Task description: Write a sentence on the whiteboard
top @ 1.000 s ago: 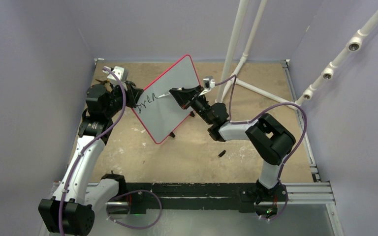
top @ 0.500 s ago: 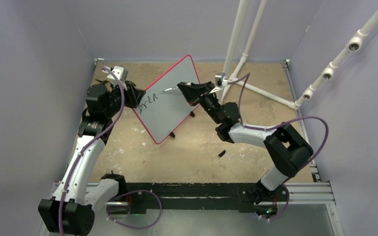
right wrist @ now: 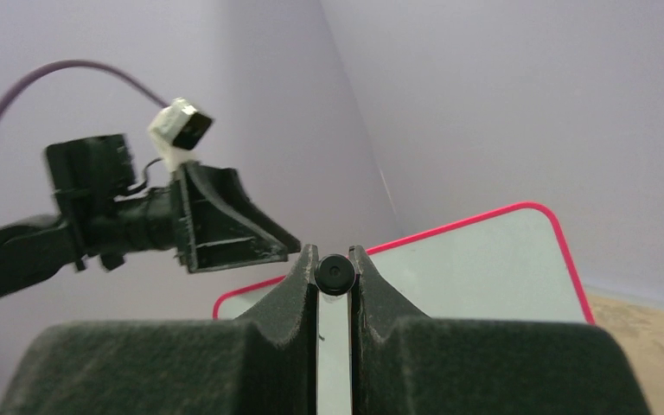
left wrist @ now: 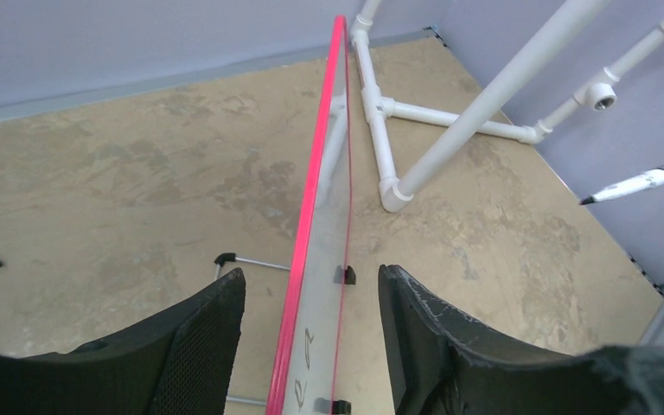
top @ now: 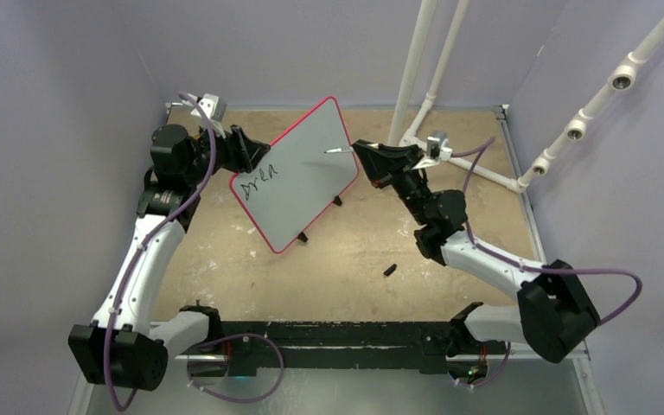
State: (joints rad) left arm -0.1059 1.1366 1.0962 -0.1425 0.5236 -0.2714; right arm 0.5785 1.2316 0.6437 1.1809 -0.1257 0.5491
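Note:
The whiteboard (top: 298,186) stands tilted on small black feet, red-rimmed, mid-table. A few black letters of the sentence (top: 257,177) sit at its left end. My left gripper (top: 259,151) is open, and its fingers straddle the board's upper-left edge without touching. In the left wrist view the board (left wrist: 316,216) runs edge-on between the two fingers (left wrist: 216,320). My right gripper (top: 365,154) is shut on a marker (top: 339,150), whose tip hangs off the board's face near its top right corner. The marker's butt end (right wrist: 335,274) shows between the right fingers, with the board (right wrist: 484,268) beyond.
A white pipe frame (top: 424,78) rises from the back right of the table, its foot (left wrist: 380,112) to the right of the board. A small black piece (top: 390,270) lies on the tabletop in front of the board. Purple walls close in on three sides.
The left gripper has opened and let go of the board's edge. The right arm has drawn back to the right, carrying the marker away from the letters toward the board's top right corner.

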